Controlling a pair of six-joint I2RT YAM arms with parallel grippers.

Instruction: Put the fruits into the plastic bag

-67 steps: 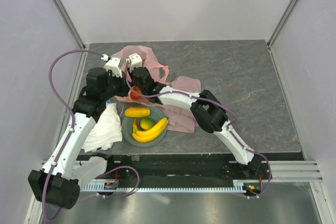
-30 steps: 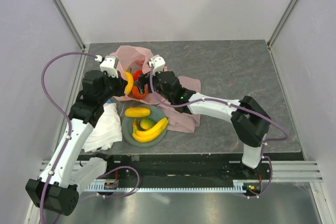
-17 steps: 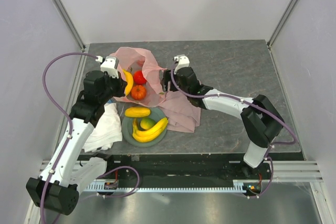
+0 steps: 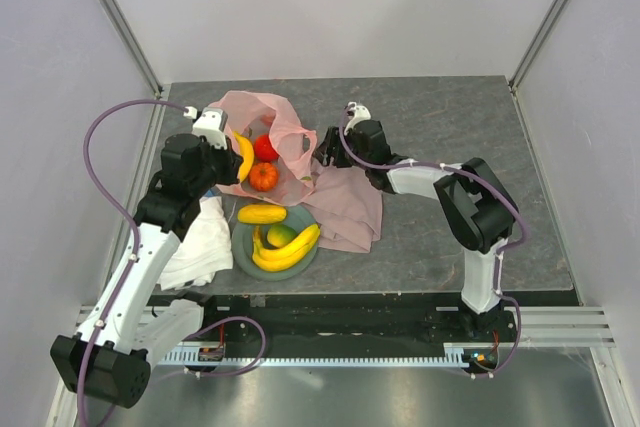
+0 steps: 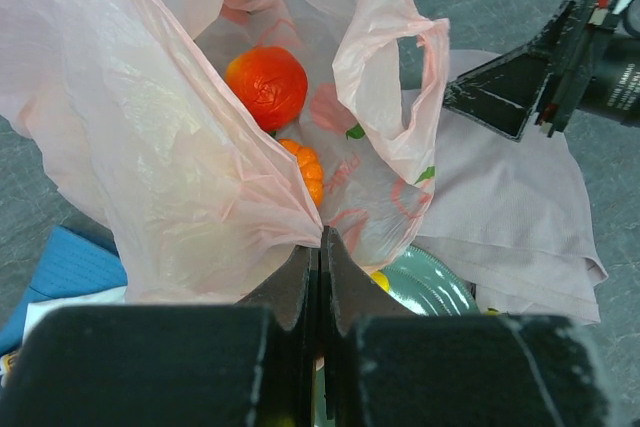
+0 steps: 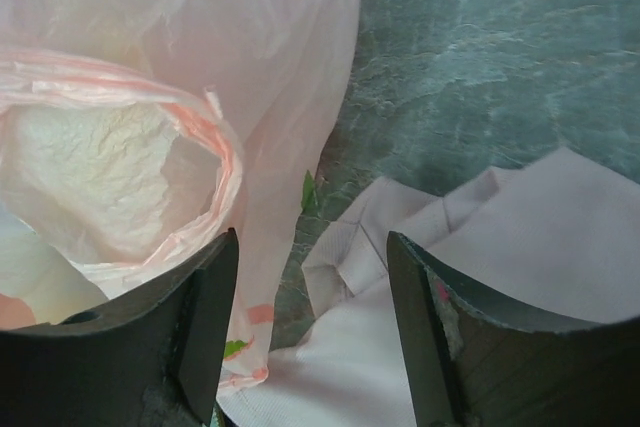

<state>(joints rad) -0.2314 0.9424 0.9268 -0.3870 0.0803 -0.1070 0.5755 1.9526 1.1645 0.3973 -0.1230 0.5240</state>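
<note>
The pale-pink plastic bag (image 4: 285, 142) lies open at the table's back left. The red round fruit (image 4: 265, 147) and the orange tangerine (image 4: 263, 176) sit inside it, and both show in the left wrist view (image 5: 266, 85) (image 5: 308, 169). My left gripper (image 4: 230, 152) is shut on the bag's near-left rim (image 5: 250, 197) and holds it up. My right gripper (image 4: 322, 150) is open and empty beside the bag's right handle loop (image 6: 215, 162). The bananas (image 4: 290, 249), the yellow oblong fruit (image 4: 262, 214) and the small green-yellow fruit (image 4: 281, 235) lie on the plate.
The grey-green plate (image 4: 238, 247) sits just in front of the bag. A dusty-pink cloth (image 4: 350, 207) lies under and right of my right gripper. A white cloth (image 4: 198, 239) lies left of the plate. White walls close in the table's back and sides.
My right gripper carried a fruit into the bag, let it go and drew back to the right, out of the bag. My left gripper has kept hold of the bag's rim.
</note>
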